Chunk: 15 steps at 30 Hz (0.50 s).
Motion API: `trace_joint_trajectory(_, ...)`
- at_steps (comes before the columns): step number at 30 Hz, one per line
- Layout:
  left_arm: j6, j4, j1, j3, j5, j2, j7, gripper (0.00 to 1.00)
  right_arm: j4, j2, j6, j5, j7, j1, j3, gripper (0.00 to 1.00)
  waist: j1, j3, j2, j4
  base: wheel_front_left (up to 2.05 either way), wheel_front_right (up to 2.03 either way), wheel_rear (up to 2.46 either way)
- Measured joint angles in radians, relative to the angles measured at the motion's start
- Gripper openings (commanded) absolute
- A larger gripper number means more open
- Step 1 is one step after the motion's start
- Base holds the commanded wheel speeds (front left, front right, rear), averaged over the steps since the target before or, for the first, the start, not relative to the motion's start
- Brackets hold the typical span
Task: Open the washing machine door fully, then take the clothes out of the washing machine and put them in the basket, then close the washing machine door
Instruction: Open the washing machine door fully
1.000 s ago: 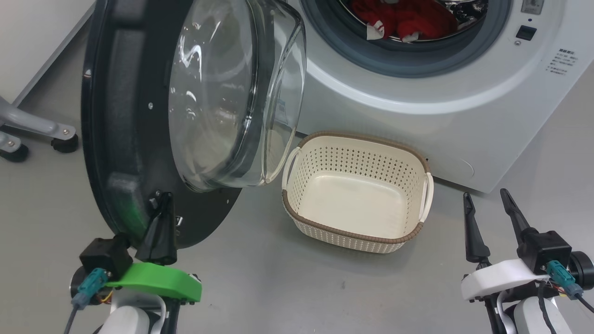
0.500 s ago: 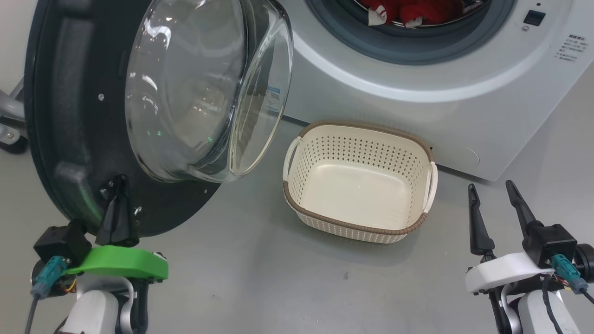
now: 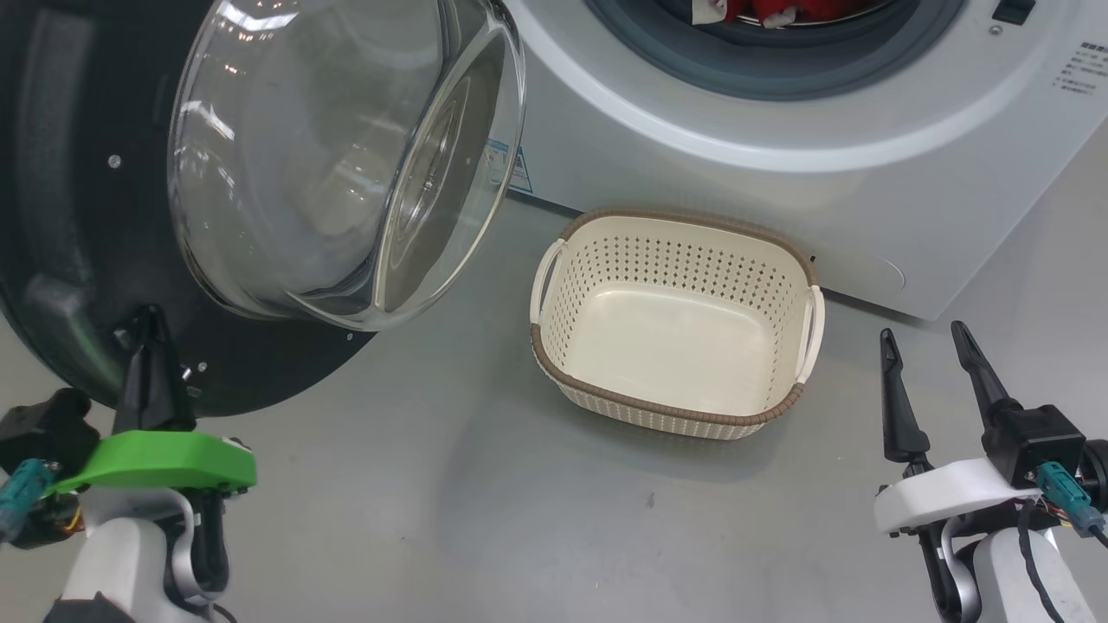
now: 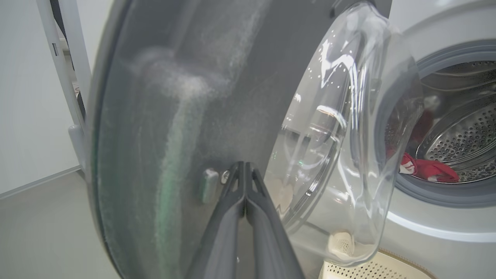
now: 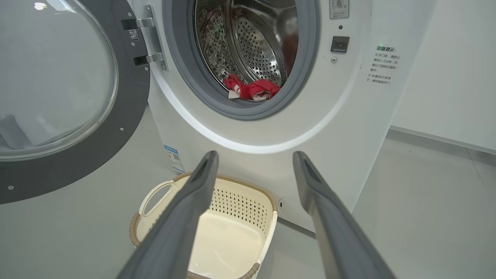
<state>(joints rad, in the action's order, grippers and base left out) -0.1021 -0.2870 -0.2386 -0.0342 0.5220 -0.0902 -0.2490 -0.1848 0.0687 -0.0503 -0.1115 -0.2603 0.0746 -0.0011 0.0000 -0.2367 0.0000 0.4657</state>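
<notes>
Two grippers are in the pictures. The left gripper [image 3: 154,318] has its two dark fingers pressed tight together, with nothing between them. Its tip is right up at the washing machine door [image 3: 61,216], low on the black rim, next to a small pale bump [image 4: 209,185]. I cannot tell if the tip really touches the rim. The door stands wide open. Its big clear glass bowl [image 3: 329,156] bulges out just above this gripper and off to its right.

The right gripper [image 3: 921,330] has its fingers spread far apart and holds nothing. It hangs over the grey floor [image 3: 433,484], well away from the door.

The basket [image 3: 666,411] stands on the floor just ahead of the right gripper and a little to its left, open side up. In the right wrist view it sits low down between the two fingers. The basket is close to the front of the washing machine [image 3: 736,190], which is the big white box farther ahead of this gripper.

The clothes [image 5: 252,88] are red and lie at the bottom of the shiny drum, just inside the grey ring. They are up high and far ahead of the right gripper's tips. From the left gripper they are off to the right, past the glass bowl.
</notes>
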Motion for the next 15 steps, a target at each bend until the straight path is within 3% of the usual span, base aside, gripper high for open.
trace_joint_trajectory(15,-0.002,-0.043,-0.079,0.137,0.005,-0.022,-0.001,0.00,0.001,0.007,-0.001,0.010,0.000,0.020,-0.004,1.00,0.0000,-0.031,0.0000,-0.007,0.00,0.00,0.00)
